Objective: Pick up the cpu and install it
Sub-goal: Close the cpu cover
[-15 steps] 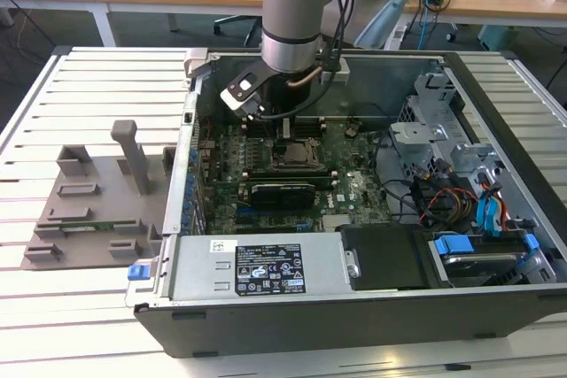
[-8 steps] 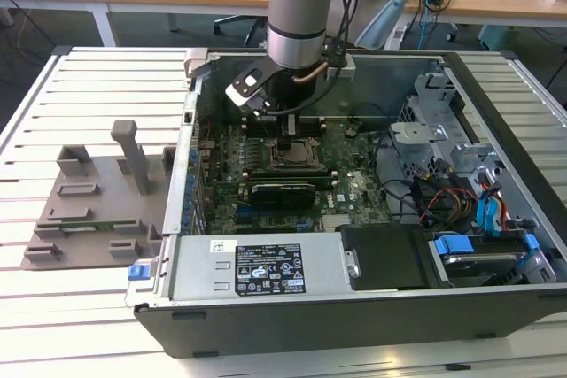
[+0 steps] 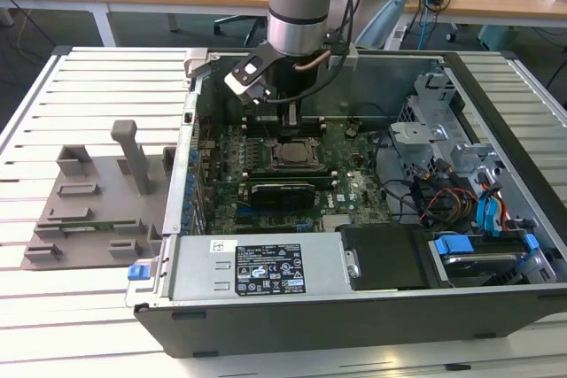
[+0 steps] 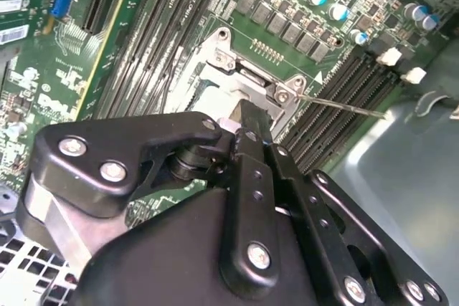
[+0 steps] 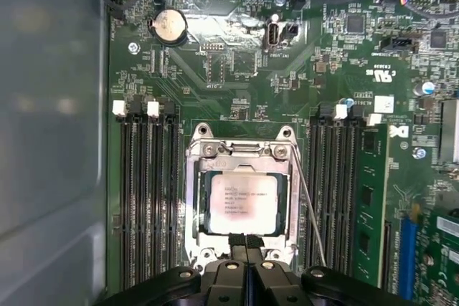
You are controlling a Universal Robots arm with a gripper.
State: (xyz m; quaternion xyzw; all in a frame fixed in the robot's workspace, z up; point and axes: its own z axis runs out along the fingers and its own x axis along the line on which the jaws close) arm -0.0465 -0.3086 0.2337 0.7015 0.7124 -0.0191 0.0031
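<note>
The cpu point(image 5: 244, 202), a small square chip with a silvery-white top, lies flat inside the metal socket frame point(image 5: 192, 177) on the green motherboard point(image 5: 237, 69). My gripper point(image 5: 246, 238) hangs just above the edge of the socket, its two black fingers pressed together with nothing between them. In the second wrist view the gripper point(image 4: 249, 111) points down at the socket, and a pale part of the cpu point(image 4: 215, 94) shows past the fingertips. In the exterior view the gripper point(image 3: 291, 118) stands over the socket point(image 3: 288, 155) inside the open computer case point(image 3: 496, 307).
A thin socket lever point(image 5: 308, 206) runs beside the frame. Black memory slots point(image 5: 143, 198) flank the socket. A long black card point(image 3: 282, 190), the power supply point(image 3: 257, 267) and a drive cage with cables point(image 3: 461, 192) fill the case. A grey fixture point(image 3: 89, 201) sits on the slatted table at the exterior view's left.
</note>
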